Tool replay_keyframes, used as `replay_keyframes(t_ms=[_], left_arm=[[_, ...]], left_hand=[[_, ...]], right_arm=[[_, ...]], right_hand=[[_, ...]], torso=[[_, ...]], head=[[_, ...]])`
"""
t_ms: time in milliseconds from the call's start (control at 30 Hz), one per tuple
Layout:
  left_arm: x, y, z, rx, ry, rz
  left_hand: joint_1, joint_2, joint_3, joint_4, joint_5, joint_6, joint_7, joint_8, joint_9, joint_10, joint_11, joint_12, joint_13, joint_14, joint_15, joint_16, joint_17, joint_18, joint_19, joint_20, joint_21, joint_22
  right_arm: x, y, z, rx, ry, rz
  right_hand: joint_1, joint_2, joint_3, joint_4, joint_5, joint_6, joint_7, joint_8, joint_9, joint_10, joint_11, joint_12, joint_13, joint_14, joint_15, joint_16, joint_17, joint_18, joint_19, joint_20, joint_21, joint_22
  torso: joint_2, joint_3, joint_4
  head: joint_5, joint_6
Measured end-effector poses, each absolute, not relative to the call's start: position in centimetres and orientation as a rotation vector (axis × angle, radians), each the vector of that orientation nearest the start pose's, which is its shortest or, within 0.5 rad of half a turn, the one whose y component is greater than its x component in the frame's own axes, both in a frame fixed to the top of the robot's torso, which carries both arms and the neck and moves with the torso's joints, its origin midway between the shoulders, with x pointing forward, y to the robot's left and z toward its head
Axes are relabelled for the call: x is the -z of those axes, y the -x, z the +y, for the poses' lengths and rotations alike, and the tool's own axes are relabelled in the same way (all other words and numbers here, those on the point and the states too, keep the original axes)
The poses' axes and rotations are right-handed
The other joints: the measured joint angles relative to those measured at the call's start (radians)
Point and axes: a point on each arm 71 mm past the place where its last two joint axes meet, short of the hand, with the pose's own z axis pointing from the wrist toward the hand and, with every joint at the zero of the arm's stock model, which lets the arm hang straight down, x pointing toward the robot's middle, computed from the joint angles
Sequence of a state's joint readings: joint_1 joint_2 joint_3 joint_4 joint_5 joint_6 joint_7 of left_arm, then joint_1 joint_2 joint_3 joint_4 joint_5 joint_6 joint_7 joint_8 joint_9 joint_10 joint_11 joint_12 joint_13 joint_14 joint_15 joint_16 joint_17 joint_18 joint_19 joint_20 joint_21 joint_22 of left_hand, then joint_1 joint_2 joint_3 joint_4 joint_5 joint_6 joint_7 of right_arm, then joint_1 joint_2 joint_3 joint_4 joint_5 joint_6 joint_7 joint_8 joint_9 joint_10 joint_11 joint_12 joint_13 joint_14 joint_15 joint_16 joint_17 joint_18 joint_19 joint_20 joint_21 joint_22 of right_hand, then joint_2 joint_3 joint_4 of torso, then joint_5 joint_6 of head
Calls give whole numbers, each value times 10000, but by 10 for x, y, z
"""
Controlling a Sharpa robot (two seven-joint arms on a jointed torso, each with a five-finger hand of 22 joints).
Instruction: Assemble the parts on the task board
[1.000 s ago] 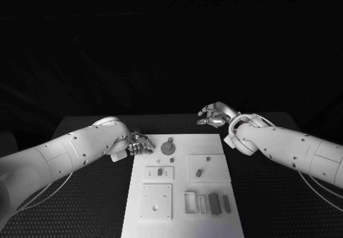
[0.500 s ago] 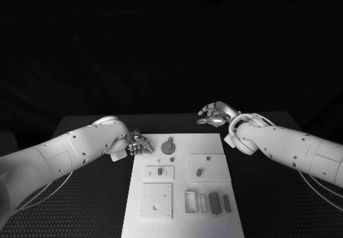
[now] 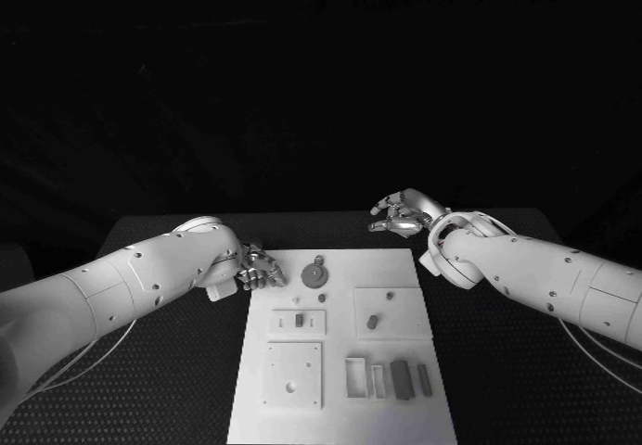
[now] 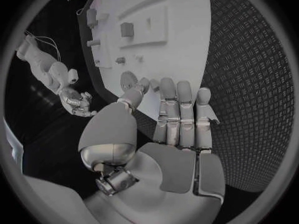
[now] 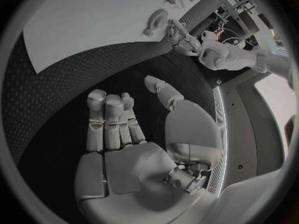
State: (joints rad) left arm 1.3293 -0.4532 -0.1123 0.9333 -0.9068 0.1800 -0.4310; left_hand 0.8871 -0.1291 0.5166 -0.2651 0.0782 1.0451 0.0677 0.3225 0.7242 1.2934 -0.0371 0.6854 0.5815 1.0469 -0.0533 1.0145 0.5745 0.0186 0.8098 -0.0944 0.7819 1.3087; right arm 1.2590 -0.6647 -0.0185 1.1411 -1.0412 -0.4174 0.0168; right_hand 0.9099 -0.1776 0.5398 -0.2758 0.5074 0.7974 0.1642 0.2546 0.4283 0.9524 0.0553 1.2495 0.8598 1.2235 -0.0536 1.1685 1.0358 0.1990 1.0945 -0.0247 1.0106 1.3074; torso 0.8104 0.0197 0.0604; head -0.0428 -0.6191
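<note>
Head view: left hand [image 3: 263, 269] and right hand [image 3: 402, 215] (fingers apart, nothing held) at task board [image 3: 341, 371] corners.

One white rectangular task board [image 3: 341, 371] lies on one black textured table [image 3: 160, 371]. On the board I count one round grey gear-like disc [image 3: 314, 273], three raised white square plates [image 3: 296, 375], and two open white rectangular frames [image 3: 356, 379] with two dark upright bars [image 3: 402, 381] beside them; the smaller grey pieces are too small to count surely. Two white robot arms [image 3: 121, 287] reach in, each ending in one silver many-fingered hand: the left hand [image 3: 260, 269] and the right hand [image 3: 402, 216].
</note>
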Motion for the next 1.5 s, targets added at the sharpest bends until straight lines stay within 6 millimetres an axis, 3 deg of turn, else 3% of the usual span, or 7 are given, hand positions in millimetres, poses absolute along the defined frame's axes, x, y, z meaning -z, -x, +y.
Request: replay_keyframes(t_ms=[200,333,833,1033,1167,1433,1500], left_arm=[[206,-582,186,4007,3728,22781],[206,-582,186,4048,3820,22799],[207,-582,189,4204,4153,22859],[207,-582,190,4307,4305,22869],[207,-581,191,4440,4455,22876],[208,-576,196,4970,4872,22917],[207,-574,198,5175,4970,22930]], left_hand=[[190,337,0,0,0,0,0,0,1,0,0,0,28,0,0,0,0,-6,-1,1,-27,0],[328,703,0,0,59,-35,36,1,3,-20,20,-42,48,0,0,0,13,-20,-1,1,-75,0],[344,1481,-112,47,28,-39,39,-1,10,-35,36,-69,99,-35,35,-39,23,-26,-3,3,-131,-3],[500,1927,-166,-166,204,-55,55,134,129,-88,91,-86,132,-35,35,-39,37,-28,-4,4,-132,-1],[541,2097,-194,-195,214,-55,55,154,203,-77,82,-86,143,-35,35,-39,49,-28,-4,4,-131,-1],[590,2175,-235,-235,135,-226,66,193,345,-48,85,-138,152,-35,35,-39,49,-29,-16,4,-135,-9],[590,2175,-239,-239,135,-269,88,193,372,-48,85,-144,152,-57,57,-74,48,-28,-82,30,-135,-9]], right_arm=[[162,-566,-232,-7109,-2938,15352],[162,-566,-232,-7108,-2938,15353],[162,-566,-233,-7098,-2942,15353],[162,-566,-233,-7094,-2943,15352],[162,-566,-233,-7090,-2944,15351],[163,-566,-234,-7157,-2927,15379],[162,-565,-233,-7216,-2894,15394]], right_hand=[[0,0,0,0,0,-6,-7,0,0,0,0,0,-10,0,0,0,0,0,0,1,0,0],[0,0,0,0,0,24,22,0,0,0,0,-1,-10,0,0,0,0,0,-1,1,0,0],[0,0,-29,-29,0,38,7,0,-9,0,0,-3,-19,0,0,0,-8,0,-2,3,0,0],[0,0,-29,-29,0,39,4,0,-8,0,0,-8,-18,0,0,-1,-8,0,-14,14,0,0],[0,0,-28,-29,0,49,-8,0,-8,0,0,-8,-18,0,0,-1,-8,0,-14,15,0,0],[0,0,-28,-29,0,29,10,0,-8,0,0,-9,-43,0,0,-1,-18,1,40,-5,0,0],[111,111,3,-60,0,28,10,0,-8,0,0,-7,-56,0,0,-1,-19,1,41,-5,-39,1]], torso=[[0,1,0],[0,1,0],[-1,1,-1],[-8,0,0],[-10,-5,1],[-18,-4,11],[-20,-4,12]], head=[[6,0],[7,-3],[0,-4],[7,-1],[17,9],[19,49],[17,62]])
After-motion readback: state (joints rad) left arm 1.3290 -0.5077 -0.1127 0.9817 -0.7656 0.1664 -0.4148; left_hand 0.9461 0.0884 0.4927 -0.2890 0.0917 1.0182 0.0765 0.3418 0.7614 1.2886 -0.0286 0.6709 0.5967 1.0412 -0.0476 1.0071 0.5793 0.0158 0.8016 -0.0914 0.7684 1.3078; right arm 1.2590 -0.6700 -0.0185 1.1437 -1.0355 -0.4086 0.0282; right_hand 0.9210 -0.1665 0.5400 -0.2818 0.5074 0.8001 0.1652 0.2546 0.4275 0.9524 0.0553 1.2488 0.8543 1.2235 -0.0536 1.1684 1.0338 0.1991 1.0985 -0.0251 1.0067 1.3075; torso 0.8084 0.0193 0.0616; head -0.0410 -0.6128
